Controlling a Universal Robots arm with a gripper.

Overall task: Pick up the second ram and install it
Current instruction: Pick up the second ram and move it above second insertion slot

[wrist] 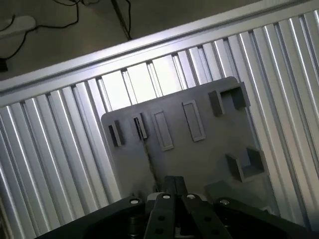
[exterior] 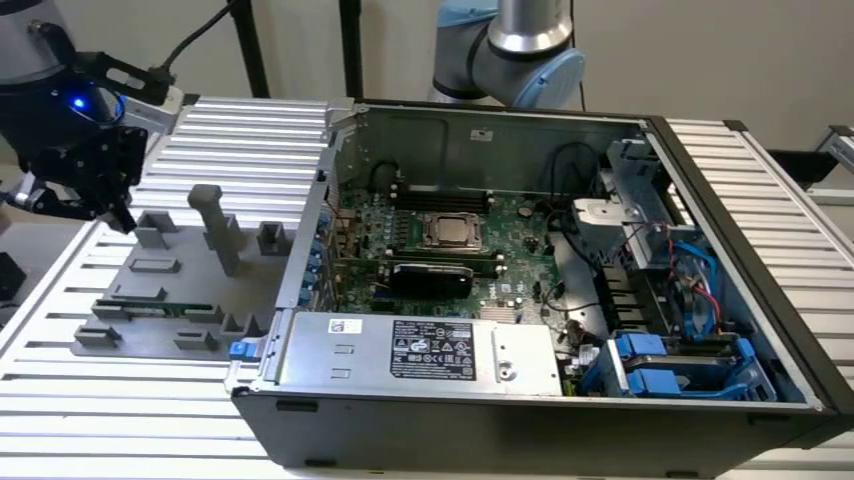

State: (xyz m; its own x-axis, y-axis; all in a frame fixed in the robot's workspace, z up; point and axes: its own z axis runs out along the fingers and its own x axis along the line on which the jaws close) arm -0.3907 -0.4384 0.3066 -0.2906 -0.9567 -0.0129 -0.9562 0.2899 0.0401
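Above the gray tray (exterior: 184, 285), hand (wrist: 174, 183) closed and empty, second ram (exterior: 154, 307) lying on tray

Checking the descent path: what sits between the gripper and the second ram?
In the exterior view, low grey fixture blocks stand between the gripper and the second ram.

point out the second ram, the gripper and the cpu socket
second ram (exterior: 154, 306): exterior view, middle of the green stick
gripper (wrist: 172, 183): wrist view, its front end
cpu socket (exterior: 451, 232): exterior view, centre of its metal cover
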